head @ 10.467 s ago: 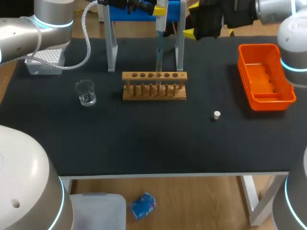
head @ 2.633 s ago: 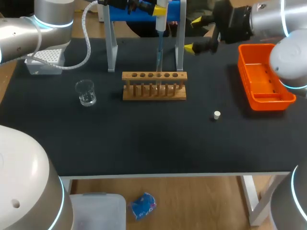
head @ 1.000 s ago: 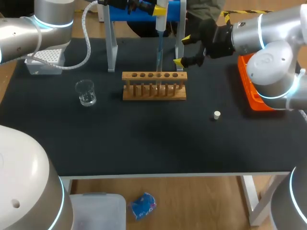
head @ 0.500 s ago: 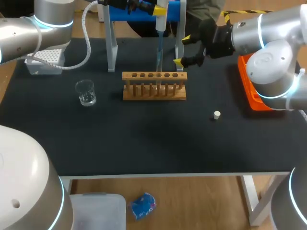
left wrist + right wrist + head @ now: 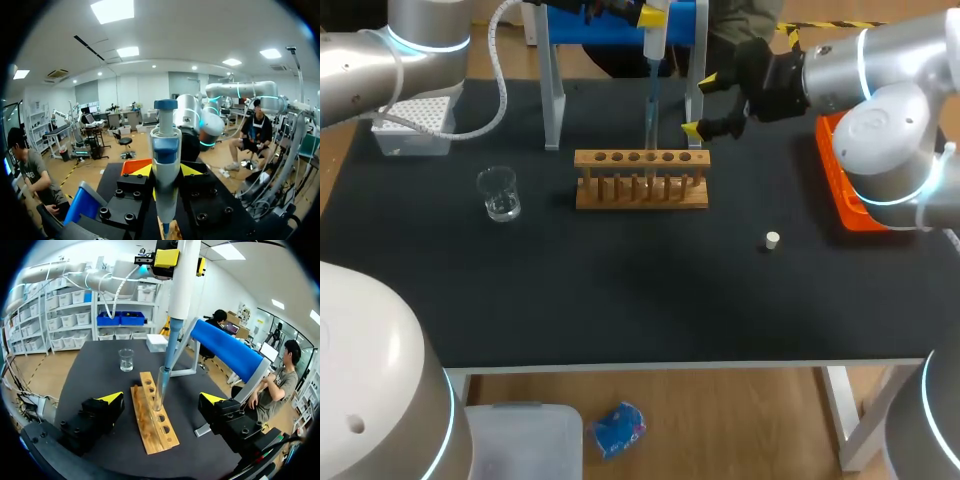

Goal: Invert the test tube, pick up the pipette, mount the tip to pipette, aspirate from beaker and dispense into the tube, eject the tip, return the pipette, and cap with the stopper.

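Room: I see bare mat in front of the wooden rack [image 5: 641, 180], stopper [image 5: 772, 239] front-right of it, beaker [image 5: 498, 193] off its left end | right gripper [image 5: 698, 104] gaping wide, empty, behind the rack's right end | left gripper [image 5: 166, 172] clamped on the pipette [image 5: 655, 35] above the rack (tip at the mouth of the racked test tube [image 5: 160, 387]).

A laboratory setting: wooden test-tube rack [image 5: 641, 190] at centre of a black tabletop [image 5: 620, 290], glass beaker [image 5: 499, 194] of clear liquid at 9 o'clock, upright pipette [image 5: 656, 35] at 12 o'clock by a blue stand [image 5: 590, 30], white tip box [image 5: 417, 125] at 10 o'clock, orange tray [image 5: 830, 170] at 3 o'clock.
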Motion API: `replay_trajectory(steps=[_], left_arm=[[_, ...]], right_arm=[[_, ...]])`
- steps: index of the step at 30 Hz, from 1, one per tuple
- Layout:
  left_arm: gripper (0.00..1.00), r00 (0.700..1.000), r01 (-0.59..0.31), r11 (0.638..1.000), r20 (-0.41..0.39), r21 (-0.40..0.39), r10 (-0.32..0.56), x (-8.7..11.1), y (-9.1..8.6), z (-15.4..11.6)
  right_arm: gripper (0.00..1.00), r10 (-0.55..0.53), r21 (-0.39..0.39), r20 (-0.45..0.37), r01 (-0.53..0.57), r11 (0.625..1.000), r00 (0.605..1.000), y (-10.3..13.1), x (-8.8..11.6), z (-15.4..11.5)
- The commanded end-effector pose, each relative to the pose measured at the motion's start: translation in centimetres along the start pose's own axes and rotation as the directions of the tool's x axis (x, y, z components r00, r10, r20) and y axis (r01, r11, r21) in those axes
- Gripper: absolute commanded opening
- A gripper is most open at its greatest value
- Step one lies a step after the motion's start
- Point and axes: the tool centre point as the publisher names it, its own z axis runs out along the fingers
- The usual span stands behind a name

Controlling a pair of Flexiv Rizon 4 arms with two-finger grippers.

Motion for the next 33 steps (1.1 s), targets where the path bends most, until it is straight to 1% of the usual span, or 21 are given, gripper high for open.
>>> replay_trajectory(steps=[1,33], left_arm=[[0.00,1.000,-0.002,1.000,0.009,-0.005,0.002,0.3,-0.3,-0.1],[0.00,0.999,-0.034,0.999,0.007,-0.034,0.034,0.1,-2.3,-0.1]], right_arm=[[1.00,0.000,-0.001,-0.001,0.000,1.000,1.000,-0.1,0.0,0.0],[1.00,0.000,-0.001,-0.001,0.000,1.000,1.000,-0.1,0.0,0.0]])
